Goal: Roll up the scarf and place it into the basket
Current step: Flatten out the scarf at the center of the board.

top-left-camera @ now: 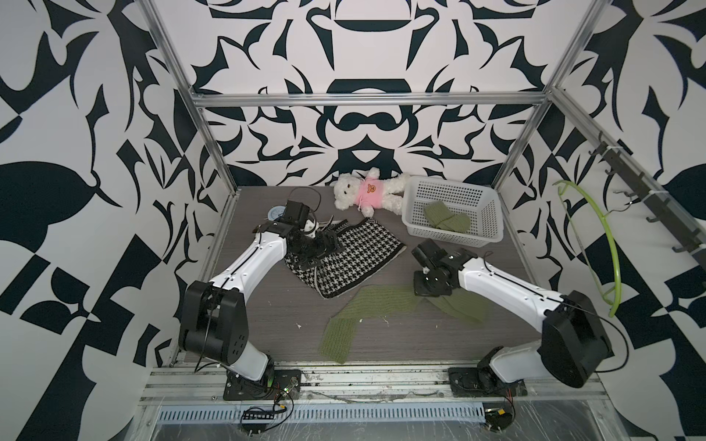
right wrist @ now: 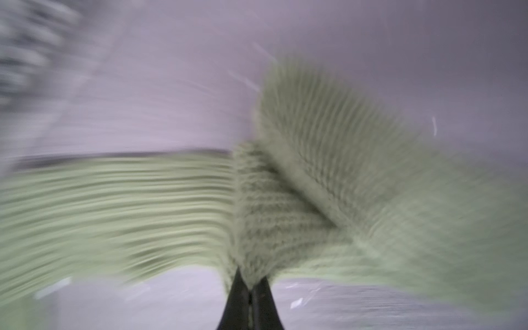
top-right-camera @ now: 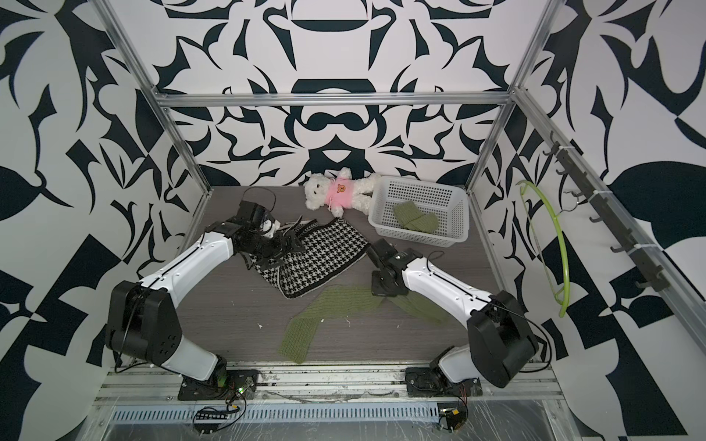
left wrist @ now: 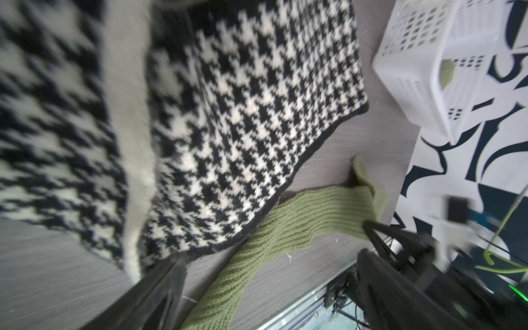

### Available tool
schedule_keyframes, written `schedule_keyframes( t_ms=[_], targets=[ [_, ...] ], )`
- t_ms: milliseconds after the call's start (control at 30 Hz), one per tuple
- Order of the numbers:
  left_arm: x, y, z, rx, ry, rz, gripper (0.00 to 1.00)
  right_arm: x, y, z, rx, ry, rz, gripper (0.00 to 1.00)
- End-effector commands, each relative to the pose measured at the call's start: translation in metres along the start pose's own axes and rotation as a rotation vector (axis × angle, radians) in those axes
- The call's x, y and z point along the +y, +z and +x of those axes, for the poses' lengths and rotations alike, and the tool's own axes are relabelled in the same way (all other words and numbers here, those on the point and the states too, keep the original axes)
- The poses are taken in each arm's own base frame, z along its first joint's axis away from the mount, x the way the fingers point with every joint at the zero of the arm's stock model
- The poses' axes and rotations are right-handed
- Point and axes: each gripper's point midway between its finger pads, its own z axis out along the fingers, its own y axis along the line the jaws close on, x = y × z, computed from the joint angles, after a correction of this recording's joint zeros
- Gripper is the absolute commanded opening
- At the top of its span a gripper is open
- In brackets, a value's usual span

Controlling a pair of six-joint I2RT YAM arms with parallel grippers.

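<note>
I see the ribbed green scarf [top-left-camera: 382, 305] lying flat on the grey wood-grain table [top-left-camera: 267, 317], in front of the white perforated basket [top-left-camera: 450, 235]. My right gripper [right wrist: 251, 283] is pinched tight on a bunched fold of it. My left gripper [top-left-camera: 323, 246] hangs wide open, holding nothing, over the houndstooth scarf [top-left-camera: 355, 259].

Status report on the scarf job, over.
Left hand open over houndstooth scarf. Right hand shut on green scarf, unrolled on table. Basket holds a green knit bundle; nothing in the way.
</note>
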Motion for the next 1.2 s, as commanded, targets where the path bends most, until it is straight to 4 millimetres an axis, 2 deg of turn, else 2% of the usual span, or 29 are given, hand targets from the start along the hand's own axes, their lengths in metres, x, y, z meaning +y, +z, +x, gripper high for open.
schedule_keyframes(
  t_ms=[0,67,167,267,400,567,633,733,867,967,1067,1167],
  targets=[
    [0.019,-0.044,-0.029,-0.116,-0.043,-0.020,0.99,0.063,-0.095,-0.044,-0.196,-0.156,-0.149,0.00],
    [0.040,-0.069,-0.045,-0.183,-0.129,-0.008,0.99,0.100,-0.135,-0.063,-0.280,-0.234,-0.235,0.00],
    [0.069,-0.101,-0.055,-0.267,-0.244,0.013,0.99,0.146,-0.183,-0.084,-0.381,-0.327,-0.375,0.00],
    [0.081,-0.124,-0.055,-0.326,-0.281,0.034,0.99,0.192,-0.224,-0.100,-0.474,-0.393,-0.572,0.00],
    [0.081,-0.134,-0.048,-0.356,-0.271,0.023,0.99,0.247,-0.271,-0.108,-0.513,-0.449,-0.846,0.00],
    [0.087,-0.132,-0.043,-0.355,-0.275,0.011,0.99,0.303,-0.304,-0.098,-0.524,-0.564,-0.976,0.00],
    [0.082,-0.137,-0.040,-0.376,-0.263,0.025,0.99,0.320,-0.314,-0.093,-0.532,-0.594,-1.009,0.00],
    [0.082,-0.137,-0.040,-0.372,-0.265,0.030,0.99,0.338,-0.333,-0.084,-0.538,-0.628,-1.082,0.00],
    [0.089,-0.145,-0.040,-0.403,-0.271,-0.004,0.99,0.359,-0.352,-0.061,-0.511,-0.665,-1.219,0.00],
    [0.097,-0.151,-0.041,-0.430,-0.301,-0.020,0.99,0.365,-0.381,-0.043,-0.509,-0.703,-1.339,0.00],
    [0.098,-0.152,-0.041,-0.432,-0.310,-0.017,0.99,0.352,-0.401,-0.040,-0.579,-0.716,-1.326,0.00],
    [0.099,-0.150,-0.040,-0.431,-0.316,-0.015,0.99,0.325,-0.382,-0.041,-0.603,-0.691,-1.190,0.00]
  ],
)
